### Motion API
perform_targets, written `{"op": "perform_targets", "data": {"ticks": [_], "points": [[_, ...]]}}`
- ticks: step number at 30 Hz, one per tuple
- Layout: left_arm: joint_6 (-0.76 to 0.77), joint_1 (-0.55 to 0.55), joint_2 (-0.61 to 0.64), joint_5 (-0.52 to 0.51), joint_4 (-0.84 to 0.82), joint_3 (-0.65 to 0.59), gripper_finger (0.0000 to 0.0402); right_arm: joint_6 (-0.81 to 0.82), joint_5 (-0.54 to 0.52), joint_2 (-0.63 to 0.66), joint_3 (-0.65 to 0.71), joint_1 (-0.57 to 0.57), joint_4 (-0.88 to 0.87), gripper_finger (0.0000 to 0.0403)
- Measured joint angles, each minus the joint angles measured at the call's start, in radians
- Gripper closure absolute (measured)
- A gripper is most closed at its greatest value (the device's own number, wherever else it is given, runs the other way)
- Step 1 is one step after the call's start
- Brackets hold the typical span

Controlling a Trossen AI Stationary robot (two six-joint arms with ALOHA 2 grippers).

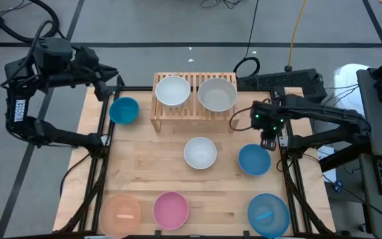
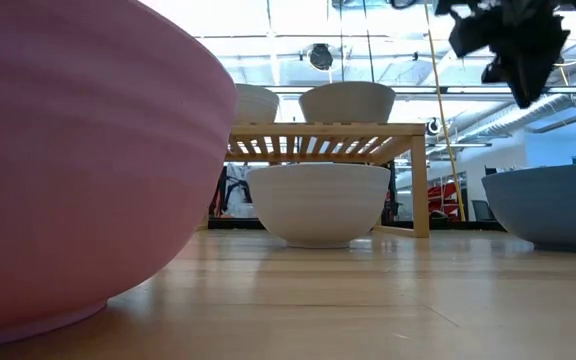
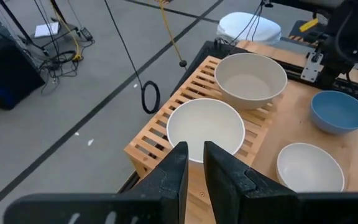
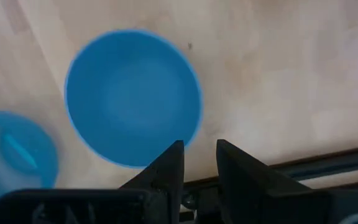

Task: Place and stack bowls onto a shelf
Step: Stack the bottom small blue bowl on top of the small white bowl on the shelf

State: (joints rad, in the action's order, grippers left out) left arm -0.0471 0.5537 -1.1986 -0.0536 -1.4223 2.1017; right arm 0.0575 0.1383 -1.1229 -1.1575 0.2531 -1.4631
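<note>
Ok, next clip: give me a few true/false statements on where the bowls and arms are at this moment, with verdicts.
1. Two pale bowls sit side by side on the shelf: the white bowl and the grey bowl. True.
2. The right gripper is gripping the rim of the pink bowl. False: its fingers hold nothing, and it hangs by the blue bowl at the table's right.
3. A white bowl on the table sits in front of the shelf. True.
4. Bowls are already stacked on the shelf. False: each shelf bowl stands alone.
5. The left gripper holds a blue bowl. False: it holds nothing, up beside the shelf's left end.
</note>
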Motion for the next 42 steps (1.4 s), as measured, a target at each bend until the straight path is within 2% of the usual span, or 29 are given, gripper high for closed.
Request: {"op": "perform_targets", "data": {"ticks": [4,11,19,27,42], "points": [[-0.025,0.0,0.0,0.0,-0.022,0.0,0.0344,0.01,0.05,0.0,0.094,0.0,0.095,0.0314],[-0.025,0.0,0.0,0.0,-0.051,0.0,0.0344,-0.003,0.048,0.0,0.24,-0.002,0.231,0.0314],[-0.026,0.0,0.0,0.0,-0.051,0.0,0.0344,-0.021,0.043,0.0,0.344,-0.002,0.324,0.0314],[-0.022,0.0,0.0,0.0,-0.051,0.0,0.0344,-0.054,0.016,-0.001,0.417,-0.007,0.45,0.0314],[-0.019,0.0,0.0,0.0,-0.051,0.0,0.0344,-0.06,0.019,-0.006,0.418,-0.007,0.478,0.0341]]}}
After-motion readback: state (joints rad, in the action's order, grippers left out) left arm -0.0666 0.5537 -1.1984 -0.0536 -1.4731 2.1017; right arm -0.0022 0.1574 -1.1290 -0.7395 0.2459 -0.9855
